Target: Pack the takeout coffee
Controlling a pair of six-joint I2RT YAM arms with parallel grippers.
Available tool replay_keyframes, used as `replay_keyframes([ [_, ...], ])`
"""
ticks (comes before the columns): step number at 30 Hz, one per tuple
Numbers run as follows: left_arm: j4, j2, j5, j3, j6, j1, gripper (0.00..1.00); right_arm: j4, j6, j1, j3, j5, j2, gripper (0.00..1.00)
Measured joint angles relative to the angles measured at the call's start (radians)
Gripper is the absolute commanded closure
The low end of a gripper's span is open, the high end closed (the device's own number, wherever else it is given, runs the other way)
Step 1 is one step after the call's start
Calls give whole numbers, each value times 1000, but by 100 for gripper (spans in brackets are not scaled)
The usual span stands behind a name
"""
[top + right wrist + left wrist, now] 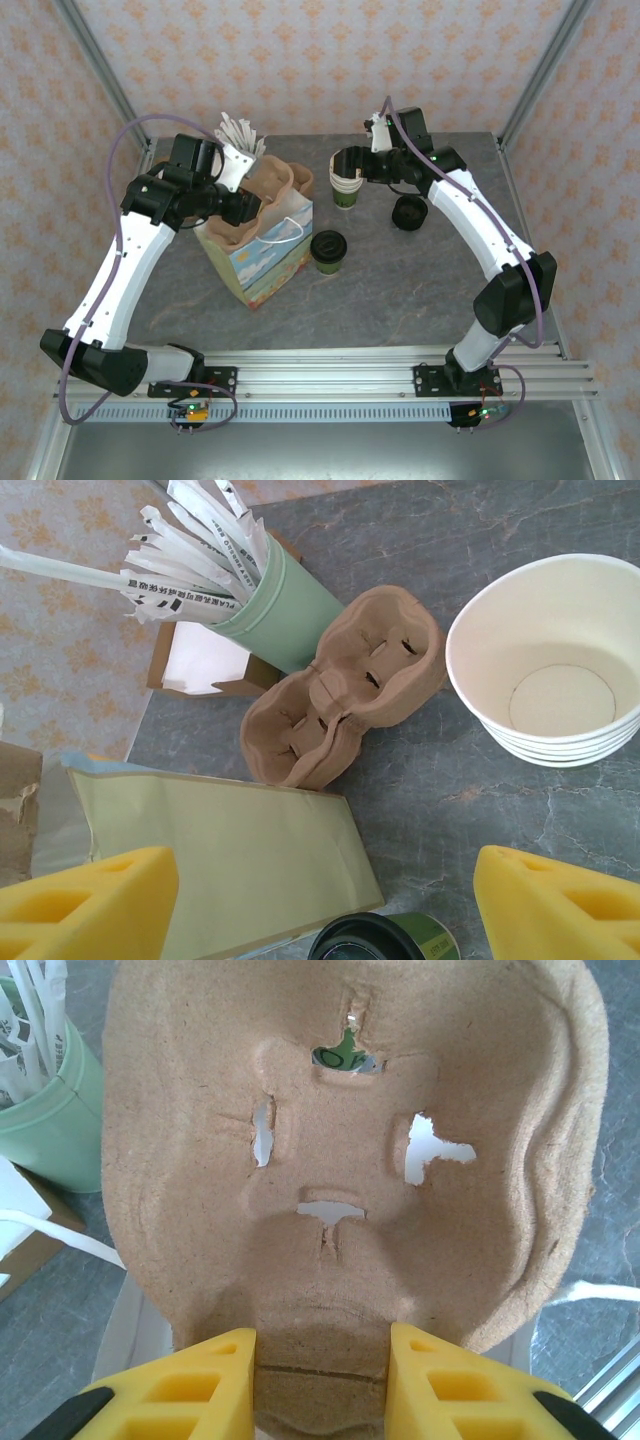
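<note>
Left pincer (320, 1360) is clamped partway shut on the middle of the pulp carrier (340, 1160), paper bag (270, 262) just below it. That middle grip may let the carrier twist, snag the bag mouth and tip it. Right pincer (325, 905) is wide open and empty, and the takeout coffee (382, 942) stands near it, in line between its fingers; come in off-centre and you'll topple it or clip the cup stack (560, 640) ahead.

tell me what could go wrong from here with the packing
The left gripper pinches only the middle of the cup carrier, so it may tilt or slip over the paper bag. The takeout coffee stands right beside that bag; a nudge of the bag could tip it. The right gripper, open, hangs by the stack of lidless cups and might pick one of those instead.
</note>
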Motion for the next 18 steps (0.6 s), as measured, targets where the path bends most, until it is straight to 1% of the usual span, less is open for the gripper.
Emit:
replay_keyframes([
  [12, 11, 0, -11, 0, -2, 0, 68, 0, 0, 0, -8, 0, 0, 22],
  [18, 29, -16, -26, -46, 1, -6, 68, 0, 0, 0, -8, 0, 0, 22],
])
